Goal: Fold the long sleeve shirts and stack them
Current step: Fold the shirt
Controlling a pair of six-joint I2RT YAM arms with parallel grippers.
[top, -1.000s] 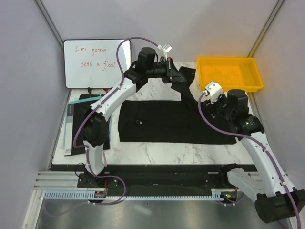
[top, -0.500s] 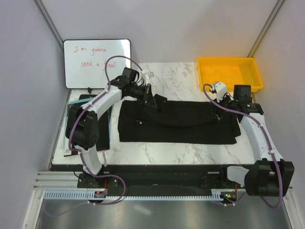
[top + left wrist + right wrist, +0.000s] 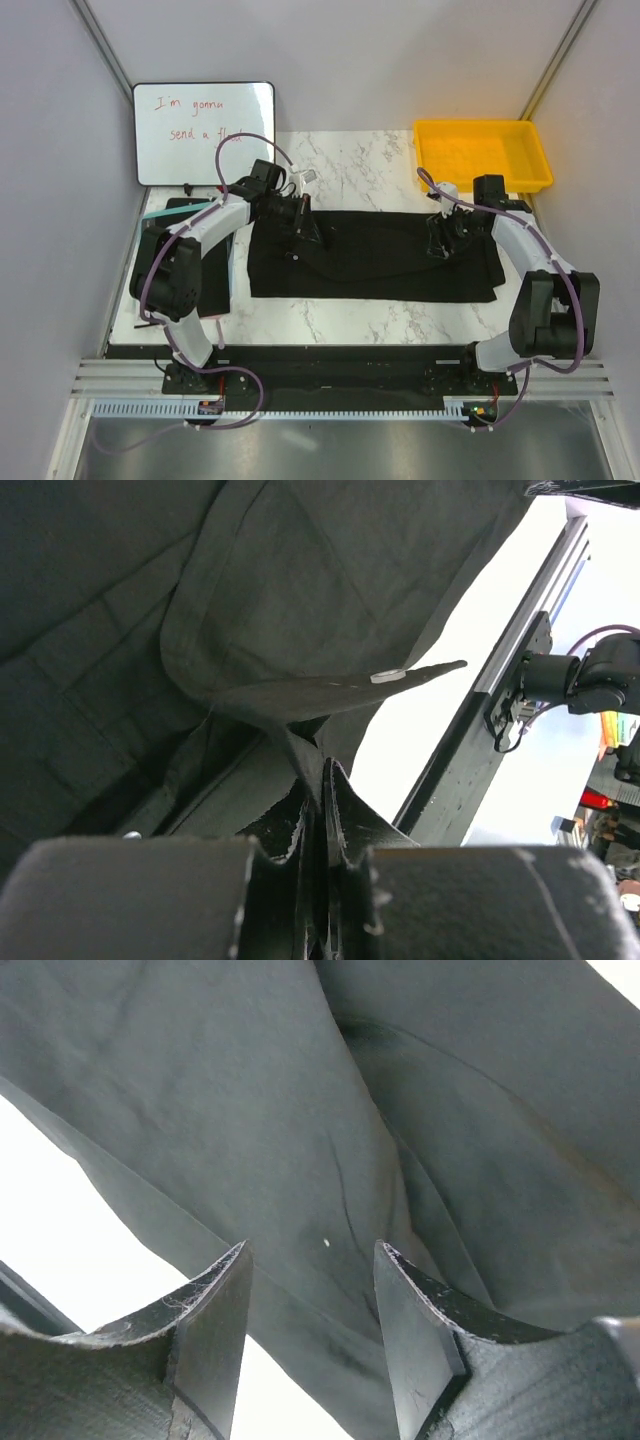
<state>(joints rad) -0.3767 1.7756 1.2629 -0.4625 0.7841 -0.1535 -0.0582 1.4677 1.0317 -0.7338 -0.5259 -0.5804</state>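
Down and nearward since a second ago for the left gripper (image 3: 303, 232) and right gripper (image 3: 441, 243) alike: then raised over the far side with cloth hanging, now low on the marble table (image 3: 350, 320), the carried flap laid over the rest. Across the middle of that table, spread as a long dark band from left to right, the black long sleeve shirt (image 3: 380, 268), just short of the yellow tray (image 3: 540, 182) in the far right corner and near the stiff black board (image 3: 165, 250) on the left. Probably mid-fold: far half brought over the near half to narrow the body before the next crease. Toward the left end of the band, the left gripper again, held low, seemingly to set the fold down flat. Seen from the left wrist, fingers (image 3: 350, 820) pressed together on a pinched ridge of cloth, a pointed flap jutting just beyond the tips, a small pale button (image 3: 385, 676) on it. Toward the right end, the right gripper, tilted down at the cloth. Seen from the right wrist, fingers (image 3: 205, 1310) spread apart with nothing clamped, shirt lying just past the tips; touching or not, impossible to say. By the look of it, released on the right, not yet on the left.
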